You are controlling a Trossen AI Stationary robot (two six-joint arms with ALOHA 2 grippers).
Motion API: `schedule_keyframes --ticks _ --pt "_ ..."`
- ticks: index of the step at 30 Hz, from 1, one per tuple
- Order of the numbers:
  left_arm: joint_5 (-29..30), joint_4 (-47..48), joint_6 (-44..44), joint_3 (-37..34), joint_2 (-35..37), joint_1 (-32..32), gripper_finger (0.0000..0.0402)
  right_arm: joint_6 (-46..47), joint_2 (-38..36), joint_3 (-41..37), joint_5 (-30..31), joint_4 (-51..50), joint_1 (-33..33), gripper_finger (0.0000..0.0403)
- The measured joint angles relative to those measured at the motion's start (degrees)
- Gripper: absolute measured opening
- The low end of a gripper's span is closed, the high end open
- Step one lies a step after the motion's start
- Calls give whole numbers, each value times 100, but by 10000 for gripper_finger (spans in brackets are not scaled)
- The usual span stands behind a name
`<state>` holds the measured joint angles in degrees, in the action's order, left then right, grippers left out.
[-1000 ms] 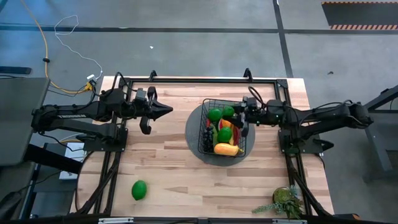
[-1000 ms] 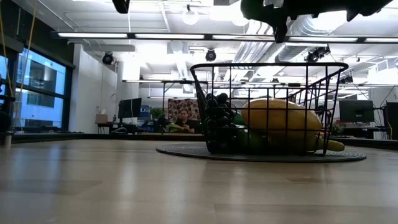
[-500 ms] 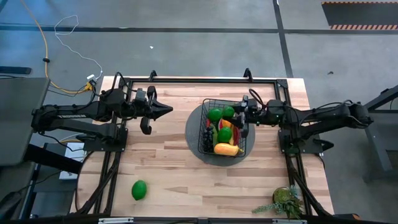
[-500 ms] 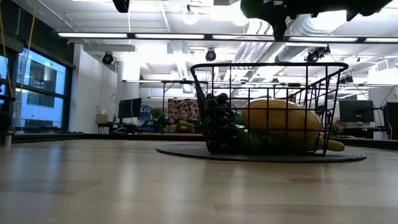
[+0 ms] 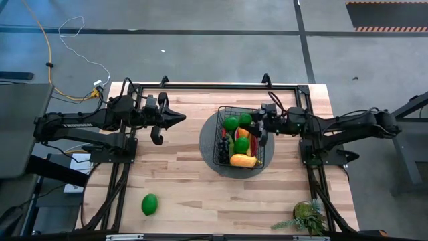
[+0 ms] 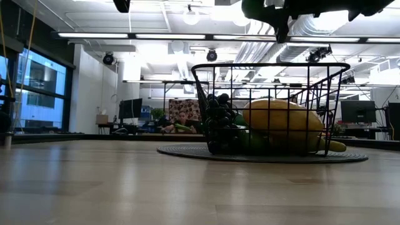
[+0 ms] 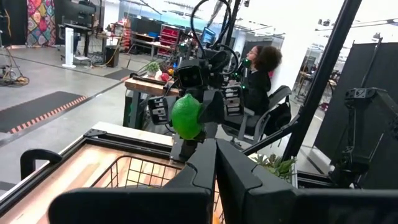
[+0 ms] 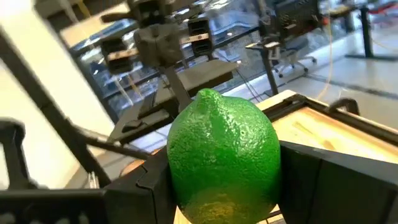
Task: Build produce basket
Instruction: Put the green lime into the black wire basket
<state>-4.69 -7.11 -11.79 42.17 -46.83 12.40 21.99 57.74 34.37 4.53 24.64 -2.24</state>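
Nearest me on the table, one green fruit [image 5: 150, 204] lies alone by the front edge, well apart from everything. Further back, my right gripper [image 5: 257, 122] is clamped on a green lime [image 8: 222, 155], hanging just above the basket [image 5: 223, 151], which sits on the round mat [image 5: 206, 144] holding the produce [image 5: 241, 146]. My left gripper [image 5: 179, 119] hovers beside the mat, fingers pressed together, empty.

Bumpy bright-green lime [image 8: 222, 152], black wire basket [image 5: 221, 144], dark grey mat [image 5: 206, 144], pale wood table [image 5: 180, 181].
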Motion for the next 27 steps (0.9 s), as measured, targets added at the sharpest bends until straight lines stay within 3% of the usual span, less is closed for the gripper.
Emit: schedule_keyframes --ticks 4,13,20,27 --pt "15 0 0 0 0 0 0 418 150 130 278 -365 -29 185" --pt "87 -1 0 0 0 0 0 444 1492 1586 182 -3470 -451 186" --pt "85 201 -2 0 0 0 0 -130 2532 2070 -204 -3632 -663 186" --pt "85 328 -2 0 0 0 0 26 3025 2155 -662 -3803 -688 199"
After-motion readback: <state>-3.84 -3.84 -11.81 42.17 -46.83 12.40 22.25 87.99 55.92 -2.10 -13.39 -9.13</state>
